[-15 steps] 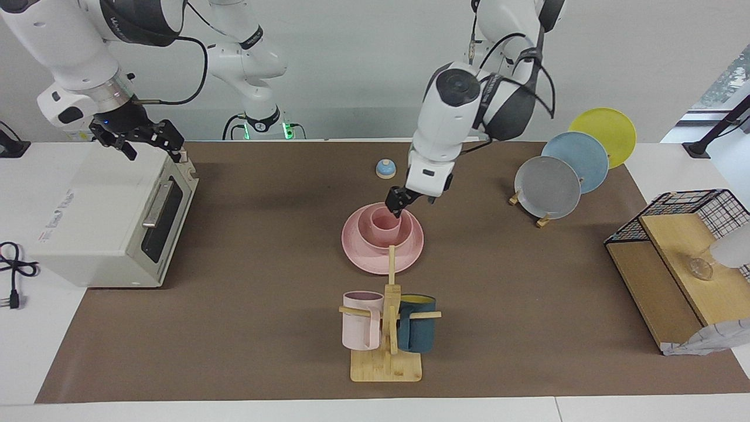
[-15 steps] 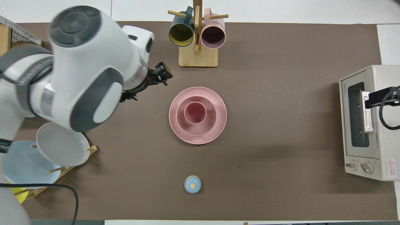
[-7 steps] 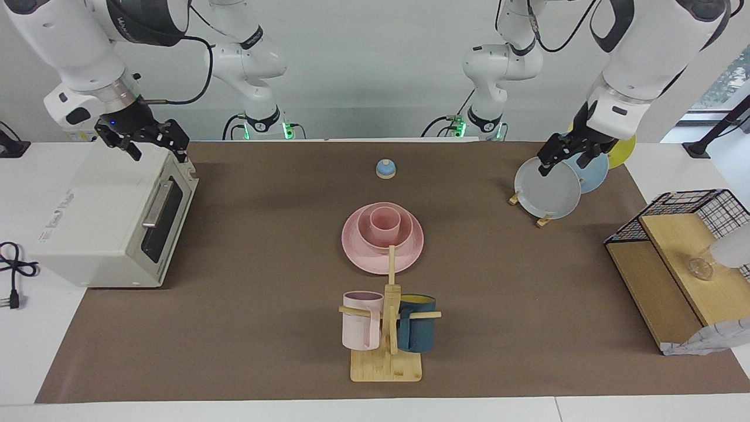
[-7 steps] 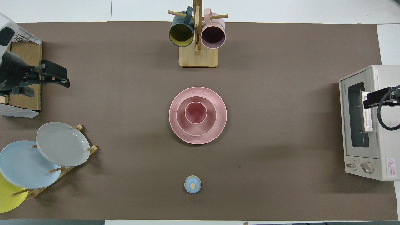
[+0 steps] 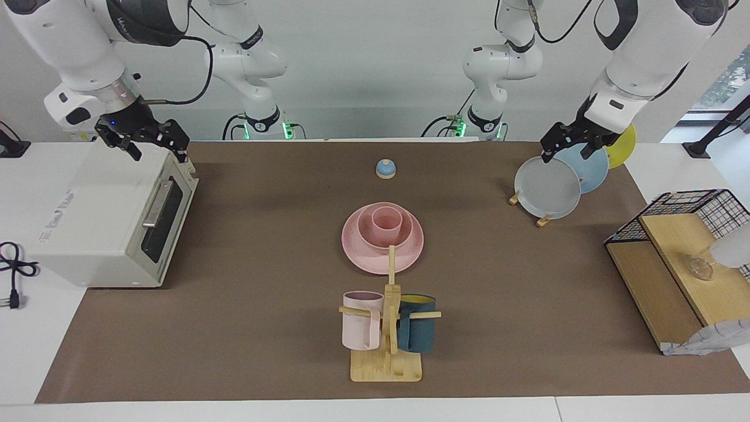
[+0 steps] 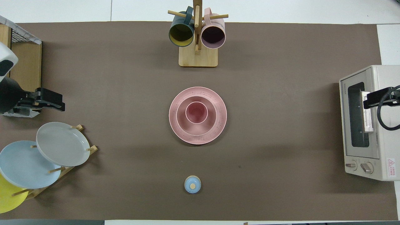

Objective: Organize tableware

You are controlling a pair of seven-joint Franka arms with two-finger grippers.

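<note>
From the facing view I see the wide flat matte pink plate (image 5: 382, 249) lying mid-table on the brown mat (image 5: 263, 328), with the smaller rounded pink bowl (image 5: 384, 233) on it and the small tapered pink cup (image 5: 387, 220) standing upright in the bowl. The wooden mug tree (image 5: 389, 328) with a pale pink handled mug (image 5: 359, 320) and a dark teal handled mug (image 5: 415, 331) stands farther from the robots than the plate, its upright post crossing the plate's rim in this view. A small blue bell (image 5: 385, 169) sits nearer to the robots. My left gripper (image 5: 569, 142) hangs over the mat beside the rack of grey (image 5: 546, 188), blue (image 5: 589, 170) and yellow plates; its fingers look parted and hold nothing. My right gripper (image 5: 145, 140) waits over the white toaster oven (image 5: 105, 217), fingers spread, holding nothing.

From overhead, cup (image 6: 196, 112), bowl (image 6: 197, 125) and plate (image 6: 218, 103) sit nested, ringed one inside another. The left gripper (image 6: 50, 100) is over the mat beside the wire basket (image 6: 18, 32); the right gripper (image 6: 379, 98) is over the oven (image 6: 365, 125).
</note>
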